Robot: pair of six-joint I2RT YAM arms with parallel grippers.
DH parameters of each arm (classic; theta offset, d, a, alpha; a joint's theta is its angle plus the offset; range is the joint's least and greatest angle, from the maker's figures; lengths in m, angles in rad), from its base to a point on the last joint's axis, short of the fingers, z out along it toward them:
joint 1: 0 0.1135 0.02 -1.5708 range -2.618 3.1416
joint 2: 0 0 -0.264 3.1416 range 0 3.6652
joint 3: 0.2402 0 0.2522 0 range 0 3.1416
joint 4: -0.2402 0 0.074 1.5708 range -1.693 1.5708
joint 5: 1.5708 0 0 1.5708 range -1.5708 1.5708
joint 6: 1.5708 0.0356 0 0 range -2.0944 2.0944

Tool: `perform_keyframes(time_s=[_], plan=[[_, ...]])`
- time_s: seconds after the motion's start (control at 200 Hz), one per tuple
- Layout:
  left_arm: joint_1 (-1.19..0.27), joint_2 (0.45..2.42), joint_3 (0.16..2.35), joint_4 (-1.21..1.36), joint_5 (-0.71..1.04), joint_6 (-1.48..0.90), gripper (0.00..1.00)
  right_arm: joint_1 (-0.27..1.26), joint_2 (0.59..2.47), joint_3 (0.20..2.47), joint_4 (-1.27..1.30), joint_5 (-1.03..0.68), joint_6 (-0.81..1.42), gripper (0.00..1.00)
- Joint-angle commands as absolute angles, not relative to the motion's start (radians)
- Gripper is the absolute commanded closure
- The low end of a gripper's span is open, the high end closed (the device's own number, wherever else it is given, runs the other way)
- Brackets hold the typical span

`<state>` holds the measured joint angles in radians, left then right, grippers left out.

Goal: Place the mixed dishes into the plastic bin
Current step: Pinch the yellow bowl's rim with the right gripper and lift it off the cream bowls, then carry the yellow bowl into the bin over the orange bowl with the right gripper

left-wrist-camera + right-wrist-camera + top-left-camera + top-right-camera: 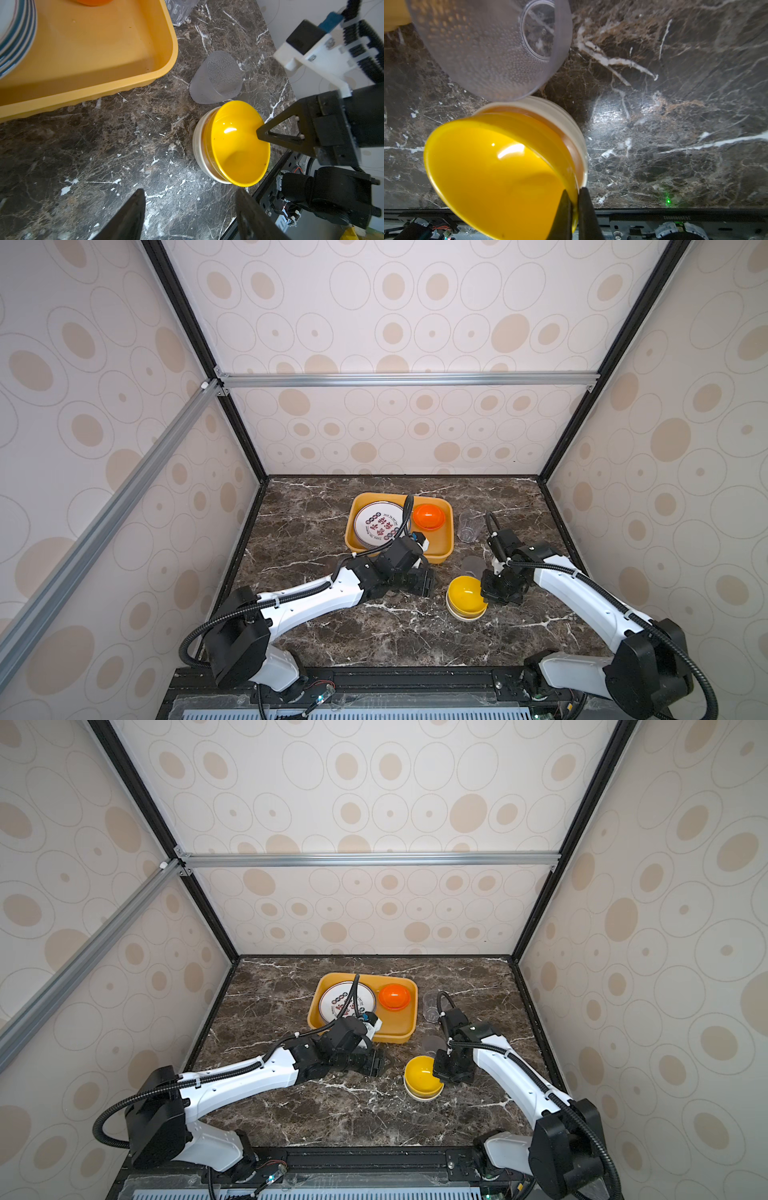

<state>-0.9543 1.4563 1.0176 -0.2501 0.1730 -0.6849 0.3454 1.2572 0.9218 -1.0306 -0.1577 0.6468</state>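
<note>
The plastic bin (439, 546), a shallow mustard-yellow tub with rounded corners, is set on the dark marble-patterned tabletop (324, 639) towards the middle of its far edge. Inside it, a stack of round white plates (379, 522) with red and black characters is held at the left end, partly crossed by a black cable (405, 518). A glossy orange bowl (428, 516) sits in the far right corner.

Right of the tabletop's middle, a glossy yellow bowl (492, 182) is nested, tilted, in an off-white bowl (571, 128) (whether its banded wall is one bowl or several cannot be told). The yellow bowl's rim is pinched between the nearly closed fingers of the right gripper (574, 192). The left gripper (189, 193) is spread wide over bare tabletop just in front of the bin, with nothing in it.

A frosted, dimpled greyish cup (216, 79) is seen just beyond the bowls. A clear cup (470, 524) stands right of the bin and is cut off in the left wrist view.
</note>
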Motion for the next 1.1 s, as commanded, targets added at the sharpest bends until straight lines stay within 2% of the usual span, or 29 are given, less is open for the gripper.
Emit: perform_keyframes(time_s=[0.0, 0.43, 1.095], plan=[[-0.959, 1.415, 1.016, -0.25, 0.13, -0.71, 0.31, 0.342, 1.234, 0.974, -1.089, -0.159, 0.619, 1.0], [-0.867, 1.25, 0.888, -0.18, 0.081, -0.827, 0.3, 0.342, 1.263, 1.165, -1.163, -0.175, 0.546, 1.0], [-0.713, 1.069, 0.766, -0.184, 0.108, -0.908, 0.28, 0.337, 1.626, 1.584, -1.114, -0.161, 0.518, 1.0]])
